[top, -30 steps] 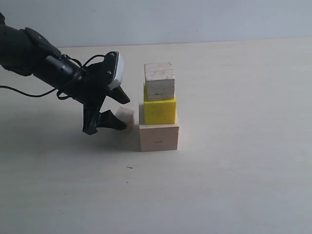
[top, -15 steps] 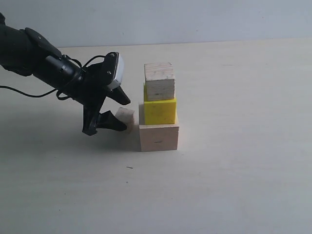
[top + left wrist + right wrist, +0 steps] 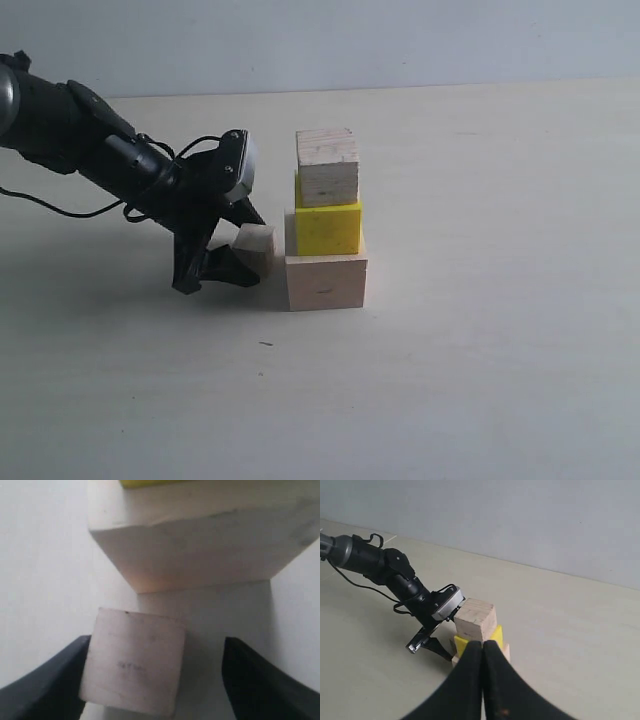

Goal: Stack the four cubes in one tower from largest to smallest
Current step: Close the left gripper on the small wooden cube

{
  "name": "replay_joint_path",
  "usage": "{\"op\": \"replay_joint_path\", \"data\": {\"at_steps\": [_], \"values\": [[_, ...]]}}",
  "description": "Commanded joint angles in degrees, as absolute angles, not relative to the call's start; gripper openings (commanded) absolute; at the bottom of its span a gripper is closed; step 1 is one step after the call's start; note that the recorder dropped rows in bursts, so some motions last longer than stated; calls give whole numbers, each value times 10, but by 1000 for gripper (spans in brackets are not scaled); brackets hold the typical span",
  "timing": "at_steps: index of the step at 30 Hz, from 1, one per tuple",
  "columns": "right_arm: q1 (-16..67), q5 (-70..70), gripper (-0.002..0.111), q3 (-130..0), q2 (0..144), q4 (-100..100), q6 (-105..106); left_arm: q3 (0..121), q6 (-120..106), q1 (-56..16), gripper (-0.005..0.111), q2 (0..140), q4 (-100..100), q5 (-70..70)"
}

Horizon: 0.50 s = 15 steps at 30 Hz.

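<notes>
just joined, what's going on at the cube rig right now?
Three cubes are stacked: large pale cube, yellow cube on it, medium pale cube on top. The small cube sits on the table beside the base, inside the open jaws of the left gripper, not yet gripped. The right gripper is shut and empty, away from the stack.
</notes>
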State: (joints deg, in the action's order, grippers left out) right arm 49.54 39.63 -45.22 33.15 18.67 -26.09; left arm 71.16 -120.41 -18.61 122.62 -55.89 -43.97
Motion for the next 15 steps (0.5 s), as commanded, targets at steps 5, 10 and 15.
{"op": "replay_joint_path", "data": {"at_steps": [5, 10, 15], "values": [[493, 393, 0, -449, 329, 182, -261, 714, -1201, -188, 69, 1214, -567, -441], [493, 393, 0, -449, 329, 180, -261, 714, -1201, -188, 69, 1210, -560, -442], [493, 393, 0, -449, 329, 178, -261, 714, -1199, -175, 69, 1206, -556, -451]]}}
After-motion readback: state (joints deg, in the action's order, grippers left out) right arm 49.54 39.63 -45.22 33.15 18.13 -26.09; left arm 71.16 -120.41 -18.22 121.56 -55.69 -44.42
